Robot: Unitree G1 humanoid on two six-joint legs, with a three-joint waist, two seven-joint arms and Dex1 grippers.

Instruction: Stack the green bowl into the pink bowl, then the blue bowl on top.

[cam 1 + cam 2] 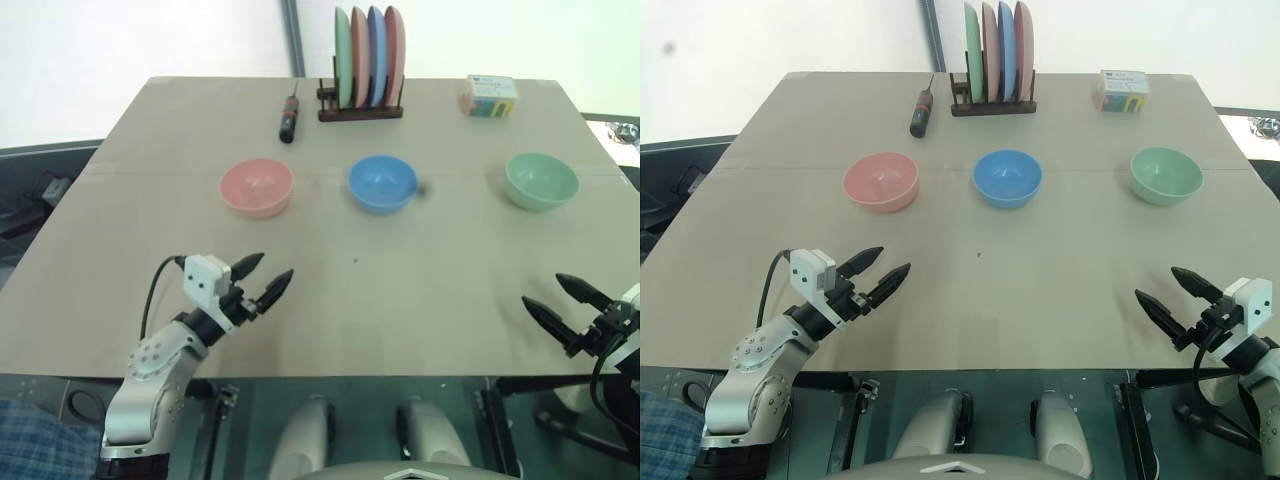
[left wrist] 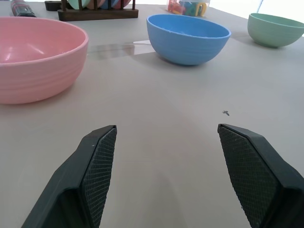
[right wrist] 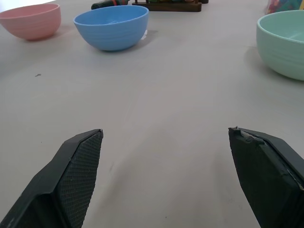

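Observation:
Three bowls stand apart in a row across the middle of the table: the pink bowl (image 1: 257,187) on the left, the blue bowl (image 1: 382,183) in the centre, the green bowl (image 1: 541,180) on the right. All are upright and empty. My left gripper (image 1: 265,280) hovers open near the front left, short of the pink bowl (image 2: 33,61). Over the front right edge my right gripper (image 1: 560,296) is open too, short of the green bowl (image 3: 285,42). Nothing sits between either pair of fingers.
At the back of the table (image 1: 330,300) a wooden rack (image 1: 360,108) holds several upright coloured plates. A dark screwdriver (image 1: 289,118) lies left of it, and a small colourful box (image 1: 488,97) sits at the back right.

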